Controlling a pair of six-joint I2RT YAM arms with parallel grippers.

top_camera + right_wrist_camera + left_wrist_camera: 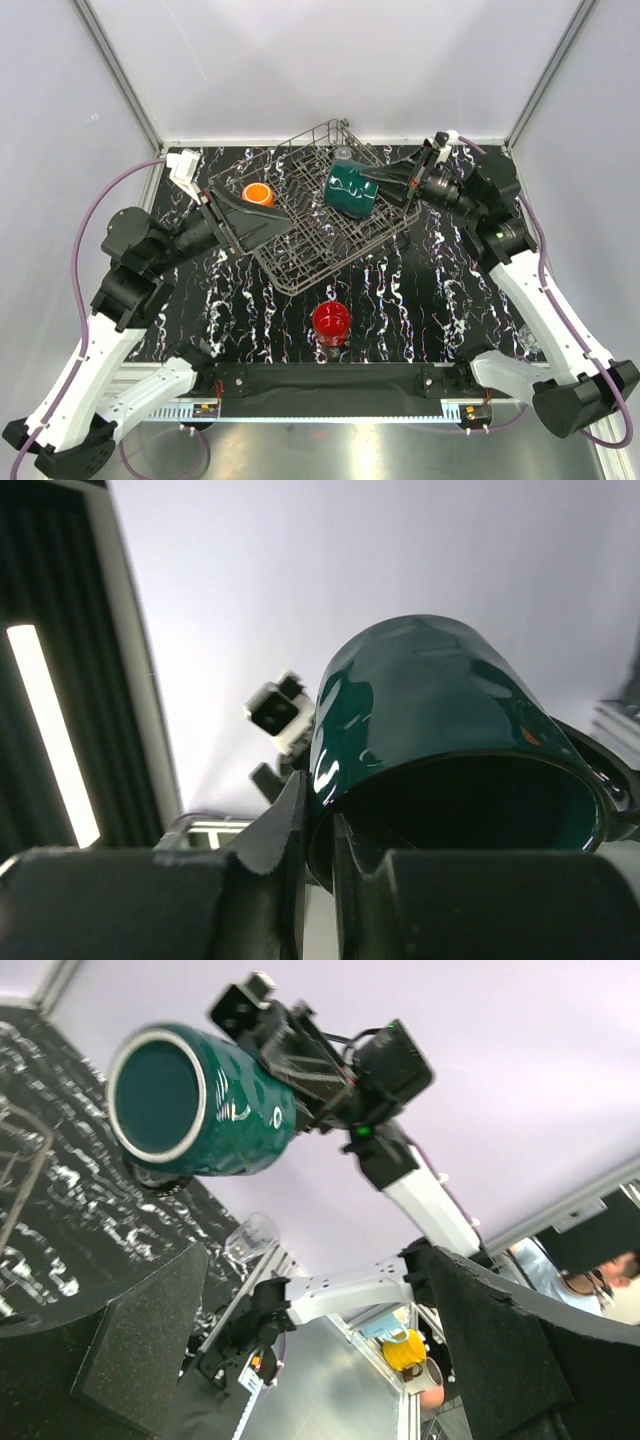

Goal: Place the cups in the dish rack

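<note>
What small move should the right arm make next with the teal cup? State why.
Probably hold it out to the open left gripper, to hand it over: the right tool pinches the teal cup by its rim, holding it on its side above the rack, not yet seated.

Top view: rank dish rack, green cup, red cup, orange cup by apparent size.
1. Dish rack
2. Green cup, though it is raised nearer the camera, so unsure
3. Red cup and orange cup: near alike, not ranked

No legible text, no readable labels, brands or numbers
</note>
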